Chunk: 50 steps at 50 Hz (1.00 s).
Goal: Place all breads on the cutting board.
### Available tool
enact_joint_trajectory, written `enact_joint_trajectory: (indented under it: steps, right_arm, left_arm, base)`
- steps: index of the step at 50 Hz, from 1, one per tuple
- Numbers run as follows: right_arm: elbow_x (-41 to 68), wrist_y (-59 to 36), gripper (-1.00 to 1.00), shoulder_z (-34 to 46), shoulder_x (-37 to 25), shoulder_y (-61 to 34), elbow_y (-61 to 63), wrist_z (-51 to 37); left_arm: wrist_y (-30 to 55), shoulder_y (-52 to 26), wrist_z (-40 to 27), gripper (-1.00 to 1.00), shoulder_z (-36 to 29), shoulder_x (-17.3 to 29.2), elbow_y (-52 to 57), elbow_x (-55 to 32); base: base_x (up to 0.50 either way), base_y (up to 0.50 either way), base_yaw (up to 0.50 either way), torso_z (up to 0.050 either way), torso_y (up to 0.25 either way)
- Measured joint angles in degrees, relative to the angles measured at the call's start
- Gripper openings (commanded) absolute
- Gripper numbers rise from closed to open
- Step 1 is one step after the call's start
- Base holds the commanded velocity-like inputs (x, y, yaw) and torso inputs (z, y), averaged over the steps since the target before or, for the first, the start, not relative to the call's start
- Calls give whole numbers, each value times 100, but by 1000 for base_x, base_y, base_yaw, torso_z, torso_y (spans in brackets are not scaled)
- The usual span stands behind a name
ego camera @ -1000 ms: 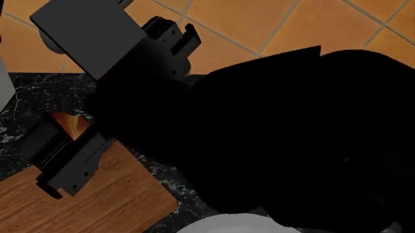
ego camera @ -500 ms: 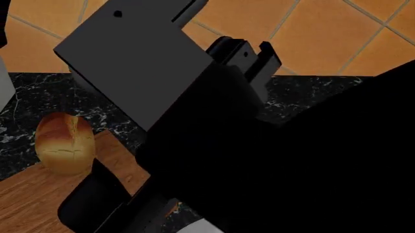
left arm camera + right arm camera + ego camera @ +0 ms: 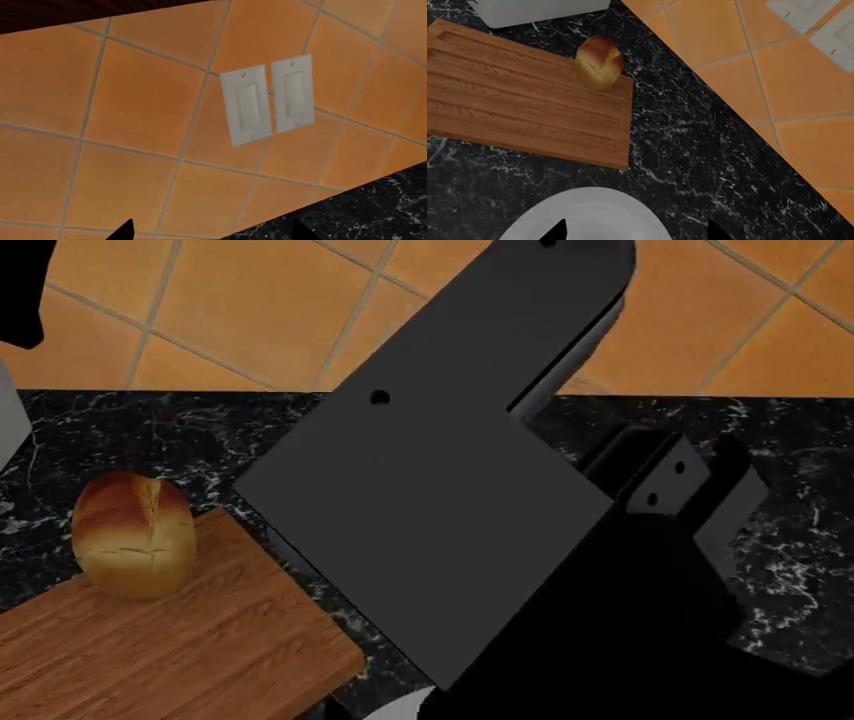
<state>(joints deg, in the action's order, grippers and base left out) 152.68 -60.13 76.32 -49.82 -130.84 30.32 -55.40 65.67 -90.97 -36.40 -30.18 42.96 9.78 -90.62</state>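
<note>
Sitting on a corner of the cutting board [image 3: 520, 100], one bread [image 3: 598, 61] lay free. Right gripper [image 3: 634, 231] hung over a white plate [image 3: 584, 217], left gripper [image 3: 210, 235] faced the tiled wall [image 3: 133, 100]; their grip couldn't be told.

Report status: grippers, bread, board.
Both grippers off target, states unclear. Small golden-brown bread loaf resting on corner of light-brown wooden cutting board. Round white plate beside board; no other bread visible.

Two white rectangular rocker switch plates [image 3: 267, 103] sit side by side on an orange tiled wall [image 3: 133, 110], above a black marbled countertop [image 3: 373, 210].
</note>
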Motion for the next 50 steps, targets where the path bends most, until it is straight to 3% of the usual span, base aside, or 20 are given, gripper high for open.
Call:
enact_joint_trajectory:
  steps: [27, 50]
  right_arm:
    - [1333, -46, 100, 518, -745, 267, 471, -971]
    - [723, -323, 100, 607, -1145, 942, 366, -877]
  left_arm:
    - [-73, 17, 79, 100, -44, -1, 17, 60]
    - [-111, 59, 62, 100, -68, 31, 73, 49]
  base:
    - [0, 0, 0, 0, 0]
    - [0, 0, 0, 0, 0]
